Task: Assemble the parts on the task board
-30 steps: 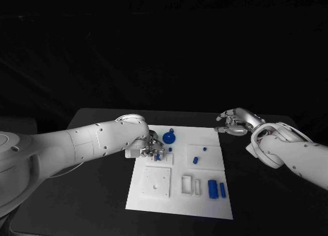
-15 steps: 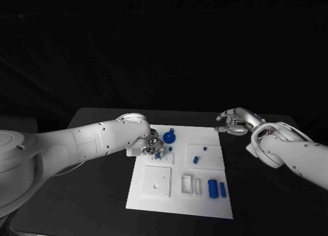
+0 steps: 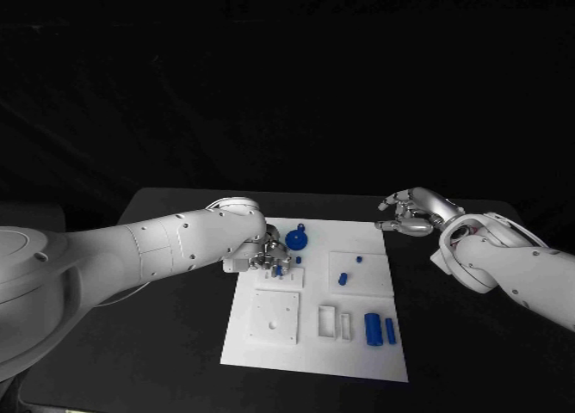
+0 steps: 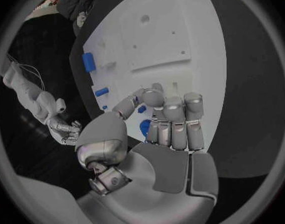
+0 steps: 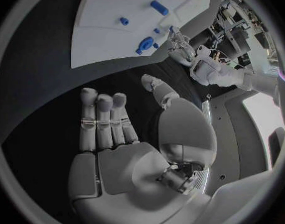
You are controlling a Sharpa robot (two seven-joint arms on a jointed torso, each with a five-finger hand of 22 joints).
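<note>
Head view first, closest stuff: the task board (image 3: 315, 344) lies flat in the middle of the black table (image 3: 176, 344), and near its front edge on the right side two blue cylinders (image 3: 380, 330) lie side by side, with a pair of white slotted blocks (image 3: 335, 324) just to their left and a bigger white square plate (image 3: 276, 317) left of those. A bit further back a small blue peg (image 3: 343, 279) sits on a raised white pad. Then the left hand (image 3: 270, 257) is down over the board's left part, fingers curled in tight around a small blue part (image 3: 276, 272); the left wrist view has that blue part (image 4: 144, 127) hidden behind the fingertips, but it looks like it's holding it. Just behind that hand a round blue piece with a stub (image 3: 296, 239) lies on the board's far end. Off to the right, well clear of the board, the right hand (image 3: 411, 214) hangs over the bare table, fingers loosely spread, nothing in it.
</note>
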